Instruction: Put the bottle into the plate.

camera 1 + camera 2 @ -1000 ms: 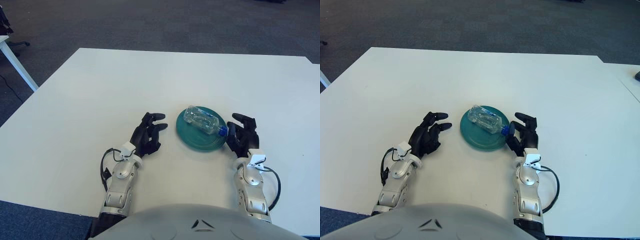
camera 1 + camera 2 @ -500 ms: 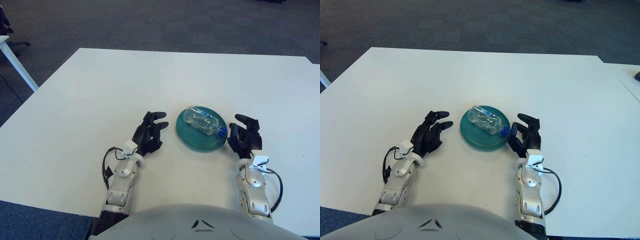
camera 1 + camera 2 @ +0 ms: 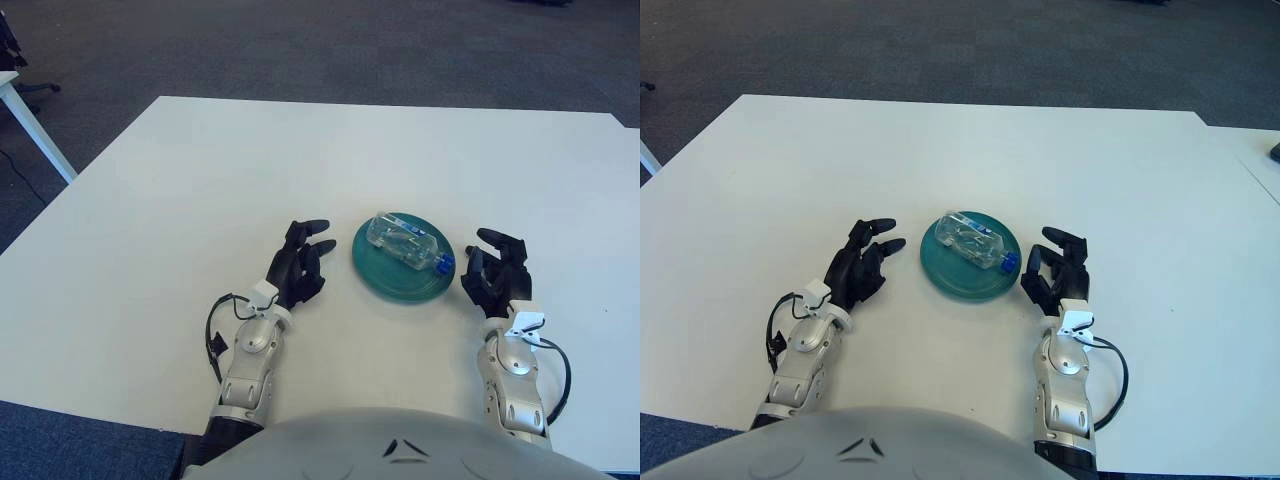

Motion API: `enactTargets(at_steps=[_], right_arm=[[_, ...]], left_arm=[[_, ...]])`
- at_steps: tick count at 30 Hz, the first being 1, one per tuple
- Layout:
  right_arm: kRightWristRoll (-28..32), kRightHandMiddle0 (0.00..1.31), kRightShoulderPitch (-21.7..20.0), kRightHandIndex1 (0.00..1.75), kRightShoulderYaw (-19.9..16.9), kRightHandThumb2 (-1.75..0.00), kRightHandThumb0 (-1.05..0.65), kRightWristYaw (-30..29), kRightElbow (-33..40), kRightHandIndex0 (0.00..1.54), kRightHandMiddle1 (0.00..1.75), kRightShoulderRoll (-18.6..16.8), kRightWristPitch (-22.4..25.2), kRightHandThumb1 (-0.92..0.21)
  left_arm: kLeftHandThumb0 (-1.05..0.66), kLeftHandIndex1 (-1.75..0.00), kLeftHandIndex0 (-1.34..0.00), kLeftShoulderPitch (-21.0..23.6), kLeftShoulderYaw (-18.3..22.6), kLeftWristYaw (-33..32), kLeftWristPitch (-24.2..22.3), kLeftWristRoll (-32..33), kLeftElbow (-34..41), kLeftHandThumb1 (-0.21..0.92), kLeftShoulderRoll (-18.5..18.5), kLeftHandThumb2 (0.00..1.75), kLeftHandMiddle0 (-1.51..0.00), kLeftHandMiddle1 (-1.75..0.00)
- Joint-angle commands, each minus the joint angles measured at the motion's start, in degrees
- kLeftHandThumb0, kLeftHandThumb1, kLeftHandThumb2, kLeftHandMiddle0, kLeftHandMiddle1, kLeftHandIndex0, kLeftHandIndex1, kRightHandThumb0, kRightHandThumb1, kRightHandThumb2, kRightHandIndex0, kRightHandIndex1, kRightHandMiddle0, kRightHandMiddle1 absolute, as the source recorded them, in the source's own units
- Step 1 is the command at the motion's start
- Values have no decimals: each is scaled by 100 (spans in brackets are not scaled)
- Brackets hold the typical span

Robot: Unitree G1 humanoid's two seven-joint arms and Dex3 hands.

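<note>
1 clear bottle [image 3: 408, 244] with 1 blue cap [image 3: 445, 265], lying in 1 teal plate [image 3: 385, 277]. 1 white table [image 3: 200, 180] under everything. 2 black three-finger hands: left hand [image 3: 297, 268] at 9 o'clock from the plate, right hand [image 3: 497, 277] at 3 o'clock, both empty, fingers loose.

Worktop [image 3: 200, 170]: plate [image 3: 385, 275] near centre; bottle [image 3: 408, 241] lying in it; left hand [image 3: 296, 270] at 9 o'clock, right hand [image 3: 497, 280] at 3 o'clock.

Second table [image 3: 20, 110] cut off at left edge, bottle [image 3: 408, 243] label unreadable
</note>
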State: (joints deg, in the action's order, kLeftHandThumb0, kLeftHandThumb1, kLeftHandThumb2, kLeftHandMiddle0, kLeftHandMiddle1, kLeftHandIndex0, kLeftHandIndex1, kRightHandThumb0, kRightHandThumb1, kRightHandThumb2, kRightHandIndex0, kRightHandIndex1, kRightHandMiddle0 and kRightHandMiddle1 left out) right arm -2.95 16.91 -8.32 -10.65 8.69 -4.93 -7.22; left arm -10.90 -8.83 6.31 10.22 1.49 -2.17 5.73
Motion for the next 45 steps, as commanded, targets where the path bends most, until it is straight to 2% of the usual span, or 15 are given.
enactTargets(at_steps=[1, 6, 9, 17, 24, 45], right_arm=[[76, 0, 18, 104, -26, -82, -57, 42, 151, 43, 127, 49, 44, -80], [86, 0, 72, 104, -53, -82, -56, 95, 267, 44, 126, 63, 119, -79], [99, 0, 105, 103, -67, -83, -56, 137, 317, 44, 125, 77, 150, -79], [133, 0, 183, 102, -91, -84, -55, 204, 439, 44, 122, 85, 224, -77], [143, 0, 244, 102, -98, -83, -58, 239, 549, 42, 131, 95, 314, -79], [195, 0, 337, 100, -166, -83, -58, 341, 664, 42, 125, 201, 428, -80]], left_arm=[[-54, -110, -7, -40, 132, -106, -24, 64, -314, 92, 15, 90, -36, -64], [-54, -112, -13, 107, 253, 123, 501, 307, -741, 92, 30, 93, -39, -67], [-54, -113, -15, 150, 256, 102, 626, 280, -913, 92, 9, 95, -39, -67], [-55, -111, -11, 55, 181, -236, 476, -104, -878, 92, 17, 96, -35, -65], [-53, -110, -7, 58, 217, -300, 483, 107, -952, 92, 175, 92, -34, -63], [-47, -107, -6, 0, 75, -519, 611, 115, -1031, 92, 214, 89, -37, -63]])
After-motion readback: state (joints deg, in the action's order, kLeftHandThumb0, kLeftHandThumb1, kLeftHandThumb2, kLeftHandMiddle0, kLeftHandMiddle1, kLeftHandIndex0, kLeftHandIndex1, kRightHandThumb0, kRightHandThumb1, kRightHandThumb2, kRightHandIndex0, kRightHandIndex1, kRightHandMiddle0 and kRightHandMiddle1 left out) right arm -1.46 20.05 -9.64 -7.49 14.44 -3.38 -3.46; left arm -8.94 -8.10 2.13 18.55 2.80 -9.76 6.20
